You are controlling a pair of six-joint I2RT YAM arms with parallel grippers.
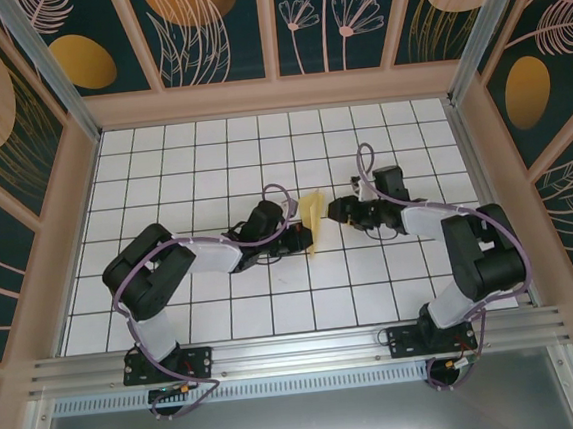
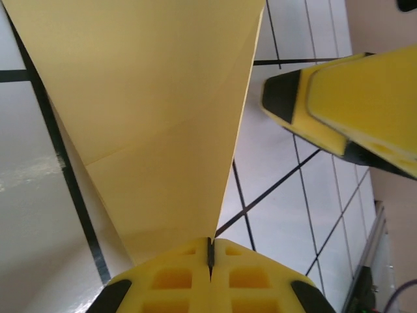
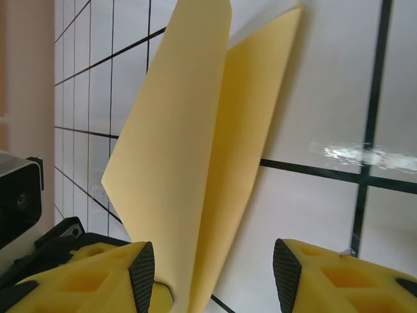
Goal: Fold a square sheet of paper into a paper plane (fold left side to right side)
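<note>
Square sheet of paper [image 1: 312, 217] sits mid-surface, right between the two arms, and it is no flat square now: it is a narrow yellow wedge, standing partly up off the white grid surface [image 1: 212, 171].

Left tool [image 2: 210, 264] has its yellow pads pressed tight together on the sheet's narrow end. That pinch looks like an anchor, fixing one end and holding the crease so the other arm has something firm to work against.

Right tool [image 3: 215, 277] is spread, just to the right of the sheet, not yet around it. From its own camera two layers fan apart above it like an open book, so I'd judge it is lined up to squeeze those layers together and flatten the fold. Whether its near pad is touching the paper I cannot tell; the edge runs very close to it. The far pad stands clear.

From the left wrist camera, one of the right tool's fingers [image 2: 326, 98] hangs just beside the sheet's right edge, apart from it.

Now the heading. From above, the long axis runs roughly from the far side of the surface toward the arm bases, leaning slightly. The wide end lies farther out, and the taper narrows toward the near side where the left tool holds it, so the pointed end seems to face the bases. At this size, that is my best reading.
</note>
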